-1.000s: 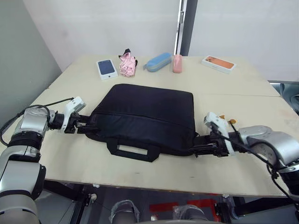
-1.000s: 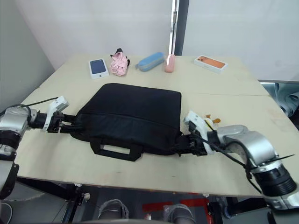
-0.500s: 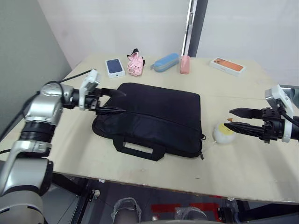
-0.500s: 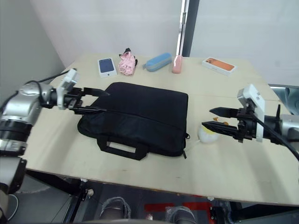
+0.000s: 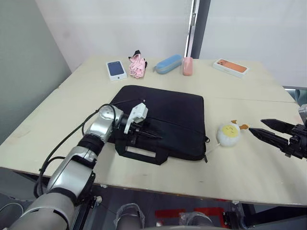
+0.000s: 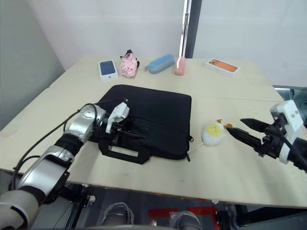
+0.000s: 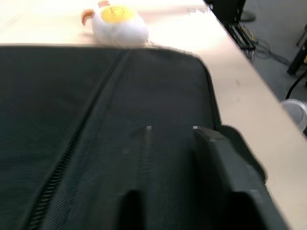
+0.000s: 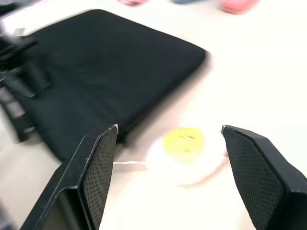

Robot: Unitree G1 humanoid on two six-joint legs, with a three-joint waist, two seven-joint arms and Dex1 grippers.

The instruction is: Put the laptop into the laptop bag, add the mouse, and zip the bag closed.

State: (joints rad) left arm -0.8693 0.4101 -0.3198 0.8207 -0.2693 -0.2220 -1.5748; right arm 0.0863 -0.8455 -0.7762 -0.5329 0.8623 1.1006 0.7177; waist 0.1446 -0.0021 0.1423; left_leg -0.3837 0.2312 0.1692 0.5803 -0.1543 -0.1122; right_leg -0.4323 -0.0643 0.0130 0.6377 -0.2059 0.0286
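Laptop bag (image 5: pixel 165 117): lying flat on the counter (image 5: pixel 72 120), mid-left; black, handle (image 5: pixel 136 152) facing the near edge, zipper line running across its top face.
Left claw (image 5: pixel 152 132): sitting over the bag's near-left part, just above the handle. Fingers (image 7: pixel 225 177) are showing a narrow gap in the wrist view, nothing between them; they're lying low along the fabric, can't tell if actually touching it.
Right claw (image 5: pixel 263 127): hovering over the counter's right side, pointing left. Spread wide, holding nothing. Fingers (image 8: pixel 93 165) are framing the plush toy in the wrist view w/o touching it.
Plush toy (image 5: pixel 228 134): round, white w/ yellow face, resting on the counter just right of the bag, between the bag and the right claw, apart from both. A thin white cord is trailing from it toward the bag's near-right corner.
Far row, left to right: blue phone box (image 5: pixel 115 70), pink crumpled item (image 5: pixel 137 65), blue case (image 5: pixel 168 63), pink small container (image 5: pixel 187 66), orange phone box (image 5: pixel 230 66). All sitting well clear of the bag.
Bag state: looking closed and flat along what's visible; contents can't be told.
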